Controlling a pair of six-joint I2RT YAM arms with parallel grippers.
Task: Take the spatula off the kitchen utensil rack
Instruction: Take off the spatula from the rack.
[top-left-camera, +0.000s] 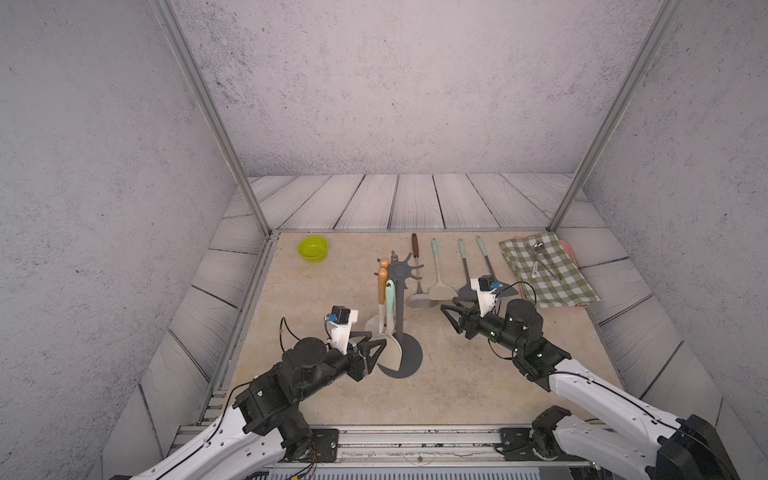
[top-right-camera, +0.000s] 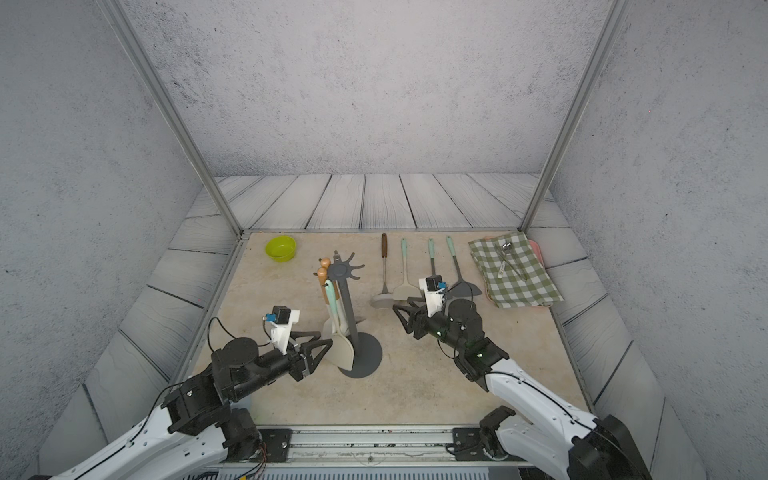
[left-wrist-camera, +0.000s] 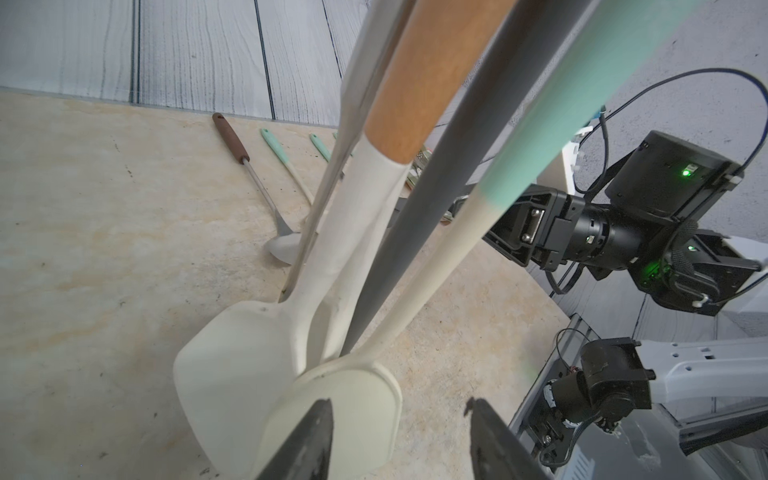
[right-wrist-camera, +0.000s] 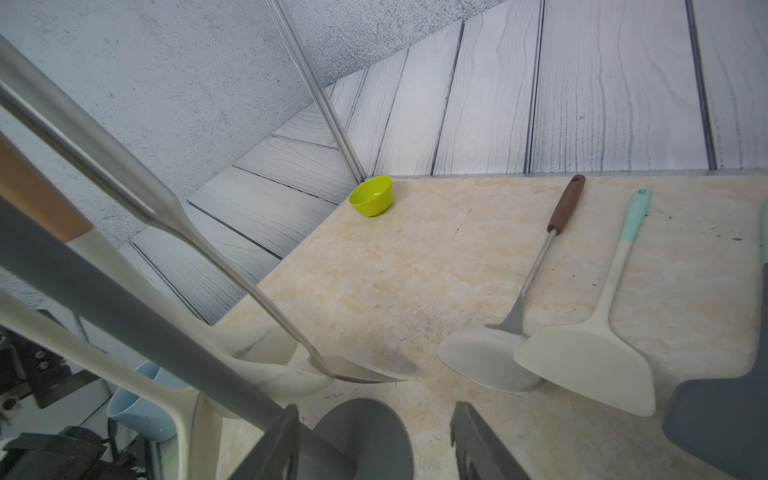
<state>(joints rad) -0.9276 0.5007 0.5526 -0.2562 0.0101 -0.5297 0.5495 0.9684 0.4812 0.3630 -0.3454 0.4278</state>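
Left hand (top-left-camera: 377, 337), jaws apart, hovers beside the spatula (top-left-camera: 390, 353) hanging on the rack (top-left-camera: 400, 307).

The kitchen utensil rack (top-left-camera: 400, 307) has a smooth, matt dark grey finish. Its spatula (left-wrist-camera: 353, 399) has a cream, rubbery-looking head; the neighbouring spatula (left-wrist-camera: 415, 91) has a plain wooden handle. The turner (right-wrist-camera: 478, 361) is brushed metal with a brown wood-look handle. The surface (top-left-camera: 457, 374) is matt and stone-mottled, the bowl (top-left-camera: 313, 248) glossy plastic, the cloth (top-left-camera: 548, 270) woven check.
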